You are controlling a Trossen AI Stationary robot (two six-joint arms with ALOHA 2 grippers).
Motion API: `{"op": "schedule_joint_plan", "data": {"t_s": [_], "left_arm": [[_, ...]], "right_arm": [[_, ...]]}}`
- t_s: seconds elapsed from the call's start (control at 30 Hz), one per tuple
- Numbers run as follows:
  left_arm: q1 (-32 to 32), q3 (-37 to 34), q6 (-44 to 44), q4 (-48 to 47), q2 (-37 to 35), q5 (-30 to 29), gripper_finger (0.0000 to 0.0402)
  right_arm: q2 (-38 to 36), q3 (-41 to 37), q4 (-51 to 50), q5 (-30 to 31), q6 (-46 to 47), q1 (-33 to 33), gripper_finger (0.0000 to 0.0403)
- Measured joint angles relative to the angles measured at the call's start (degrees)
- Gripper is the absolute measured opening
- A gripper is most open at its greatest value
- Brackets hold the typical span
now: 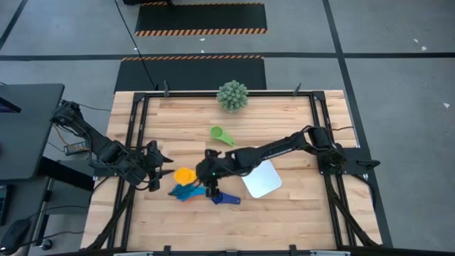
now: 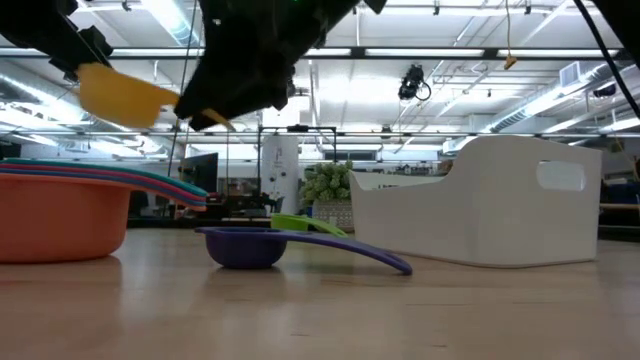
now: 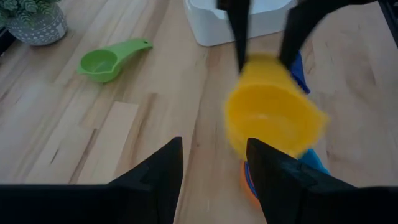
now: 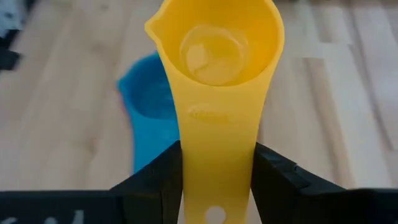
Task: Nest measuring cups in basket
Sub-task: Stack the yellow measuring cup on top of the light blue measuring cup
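Two claws meet near the desk's middle. From above, the right claw (image 1: 211, 186) reaches in over the cup cluster while the left claw (image 1: 165, 173) sits just beside the yellow cup (image 1: 185, 174). Only the right wrist view settles the grip: its fingers are closed on that cup's flat handle, bowl forward, above a light blue cup (image 4: 144, 87). The low view shows the yellow cup (image 2: 120, 95) lifted clear of the desk (image 2: 320, 310). The left wrist view shows its own fingers (image 3: 155, 171) parted, holding nothing, with the cup just ahead. The low view shows an orange stack (image 2: 60, 215) with other cups nested in it, how many I cannot tell. One purple cup (image 1: 226, 199) lies beside the stack, one green cup (image 1: 222, 134) well apart near one plant (image 1: 232, 95). One white basket (image 1: 261, 178) stands just beside the cluster.
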Motion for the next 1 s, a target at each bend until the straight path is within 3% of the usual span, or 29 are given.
{"op": "schedule_joint_plan", "data": {"t_s": [0.37, 0.57, 1.0], "left_arm": [[-0.01, 0.0, 0.28, 1.75, 0.0, 0.0, 0.0182], [0.0, -0.02, 0.32, 2.11, -0.01, 0.02, 0.0182], [0.04, -0.02, 1.8, 3.2, 0.01, 0.02, 0.0182]], "right_arm": [[2.41, 0.06, 6.4, -0.16, 4.11, 3.55, 0.0164], [3.93, -0.02, 4.75, 0.74, 6.46, 4.11, 0.0164], [6.55, 0.05, 7.66, 0.46, 5.13, 4.1, 0.0164]]}}
